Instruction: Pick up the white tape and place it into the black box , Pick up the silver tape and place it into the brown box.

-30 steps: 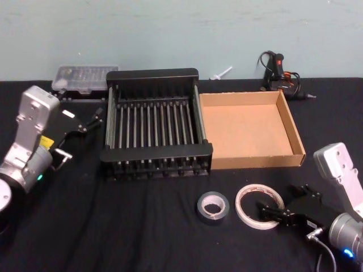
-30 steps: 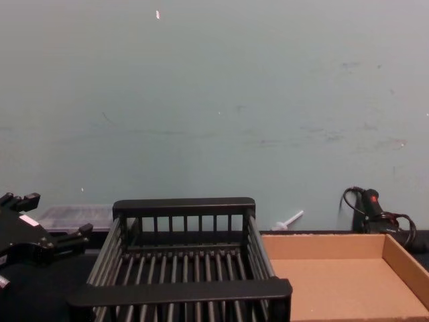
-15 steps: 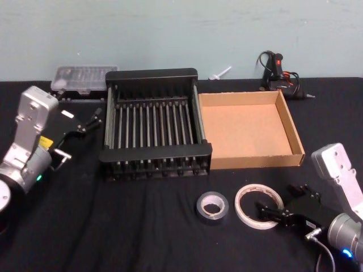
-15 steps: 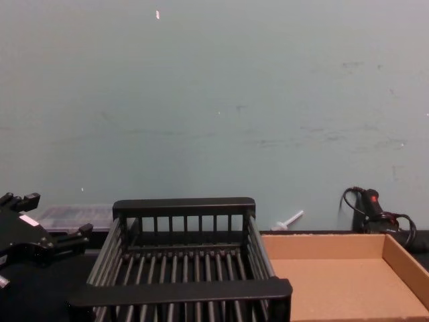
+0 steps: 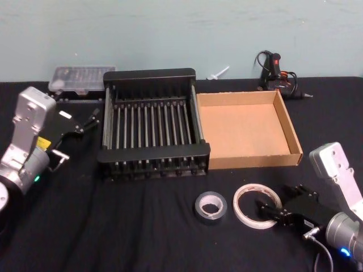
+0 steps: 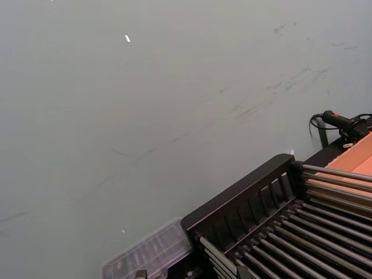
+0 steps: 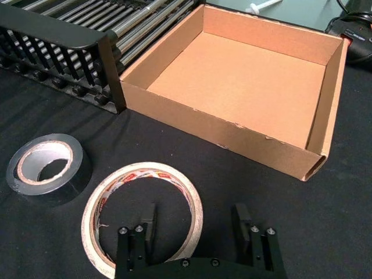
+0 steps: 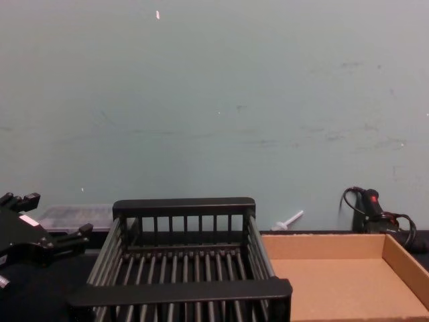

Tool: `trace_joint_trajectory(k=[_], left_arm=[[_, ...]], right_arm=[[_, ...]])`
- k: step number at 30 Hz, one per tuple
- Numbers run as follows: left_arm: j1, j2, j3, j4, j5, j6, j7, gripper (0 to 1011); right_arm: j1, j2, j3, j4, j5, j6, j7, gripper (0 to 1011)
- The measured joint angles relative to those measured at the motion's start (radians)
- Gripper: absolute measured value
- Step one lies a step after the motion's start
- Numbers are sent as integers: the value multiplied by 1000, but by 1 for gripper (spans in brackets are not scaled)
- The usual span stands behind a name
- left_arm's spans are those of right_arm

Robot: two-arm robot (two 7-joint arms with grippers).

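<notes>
Right gripper (image 7: 195,229) sits low at the white tape (image 7: 142,215), jaws apart, 1 inside the ring and 1 outside its near wall. Tape lies flat on the worktop (image 5: 142,226), beside the silver tape (image 5: 211,206). Judged light, thin, flexible; grip the wall gently. Left gripper (image 5: 85,122) parked, jaws apart.

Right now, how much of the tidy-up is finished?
None yet. The white tape and silver tape lie on the table; the black box and brown box hold no tape. The open right gripper straddles the white tape's rim. The left gripper is beside the black box.
</notes>
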Motion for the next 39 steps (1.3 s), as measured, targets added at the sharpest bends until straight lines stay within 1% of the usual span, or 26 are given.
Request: trace_joint_trajectory(k=[1,4,5,7,9,10,15,16,18,19,20,22,23,25,27,37,39], left_arm=[[0,0,0,0,0,0,0,1001],[0,0,0,0,0,0,0,1001],[0,0,0,0,0,0,0,1001],[0,0,0,0,0,0,0,1001],[0,0,0,0,0,0,0,1001],[0,0,0,0,0,0,0,1001],[0,0,0,0,0,0,0,1001],[0,0,0,0,0,0,0,1001],[0,0,0,0,0,0,0,1001],[0,0,0,0,0,0,0,1001],[0,0,0,0,0,0,0,1001],[0,0,0,0,0,0,0,1001],[0,0,0,0,0,0,0,1001],[0,0,0,0,0,0,0,1001],[0,0,0,0,0,0,0,1001],[0,0,0,0,0,0,0,1001],[0,0,0,0,0,0,0,1001]], right_arm=[[0,0,0,0,0,0,0,859],[0,0,0,0,0,0,0,747],[0,0,0,0,1,0,0,732],[0,1,0,0,1,0,-1,651],[0,1,0,0,1,0,-1,620],[0,1,0,0,1,0,-1,570],[0,1,0,0,2,0,-1,427],[0,1,0,0,2,0,-1,365],[0,1,0,0,2,0,-1,307],[0,1,0,0,2,0,-1,307],[0,1,0,0,2,0,-1,243],[0,1,0,0,2,0,-1,204],[0,1,0,0,2,0,-1,149],[0,1,0,0,2,0,-1,113],[0,1,0,0,2,0,-1,99],[0,1,0,0,2,0,-1,92],[-2,-1,5,-1,1,-3,3,92]])
